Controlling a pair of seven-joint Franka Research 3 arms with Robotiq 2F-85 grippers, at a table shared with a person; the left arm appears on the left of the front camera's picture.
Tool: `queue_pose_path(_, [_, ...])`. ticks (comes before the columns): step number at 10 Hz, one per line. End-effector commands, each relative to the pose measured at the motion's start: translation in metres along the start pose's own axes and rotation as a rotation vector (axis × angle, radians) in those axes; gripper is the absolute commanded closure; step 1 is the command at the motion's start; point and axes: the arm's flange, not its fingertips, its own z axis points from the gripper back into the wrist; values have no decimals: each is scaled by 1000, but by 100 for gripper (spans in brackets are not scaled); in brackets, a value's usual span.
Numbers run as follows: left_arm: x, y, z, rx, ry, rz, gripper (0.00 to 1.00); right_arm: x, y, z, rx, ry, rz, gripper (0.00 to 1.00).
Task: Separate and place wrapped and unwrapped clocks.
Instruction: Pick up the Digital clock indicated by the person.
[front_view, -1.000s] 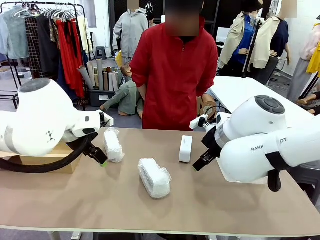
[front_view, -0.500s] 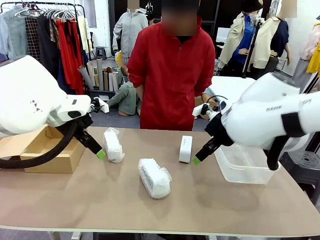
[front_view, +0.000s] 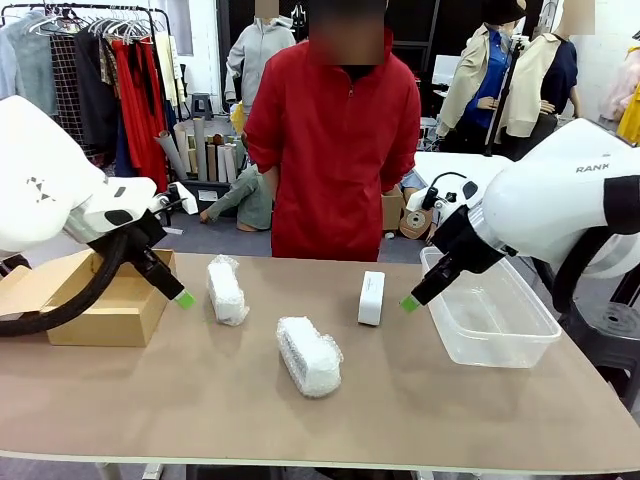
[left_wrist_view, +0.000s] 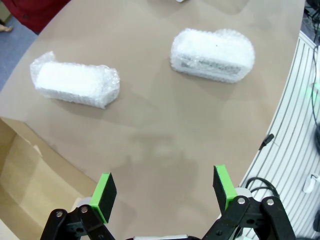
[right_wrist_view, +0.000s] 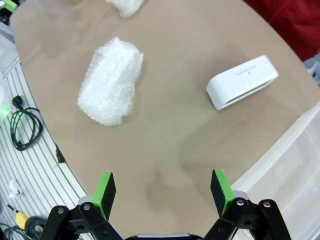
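- On the worktop (front_view: 150, 410), three clocks lie apart from one another, none touching.
- The far wrapped clock (front_view: 226, 291), a white bundle in crinkly bubble wrap, lies toward the left, near the open cardboard box (front_view: 100, 315) at the left edge.
- The near wrapped clock (front_view: 309, 355), also in bubble wrap, lies around the middle, closer to the robot's edge and turned at an angle.
- The bare clock (front_view: 371, 297), a smooth white block with rounded ends, sits right of the middle, between the wrapped clocks and the clear bin (front_view: 500, 345).
- The left end effector (left_wrist_view: 164, 187) hangs above the worktop with its jaws spread wide and nothing between them. In the front view its green tip is between the box and the far wrapped clock, touching neither.
- The right end effector (right_wrist_view: 162, 187) is likewise spread wide and empty. It hangs above bare worktop between the bare clock and the bin, its green tip near the bin's left rim.
- A person (front_view: 335, 150) in a red top stands at the far side, behind the middle of the worktop.
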Motion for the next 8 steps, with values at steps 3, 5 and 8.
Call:
queue_pose_path(3, [1,-1,-5,-9,3,3,0,1,2,-1,6,2,-2,0])
queue_pose_path(5, [4,3,-7,-126,-8,-59,0,6,1,1,38,15,27,0])
queue_pose_path(8, [20,18,0,-338,-88,-234,0,22,-10,13,164,22,192,0])
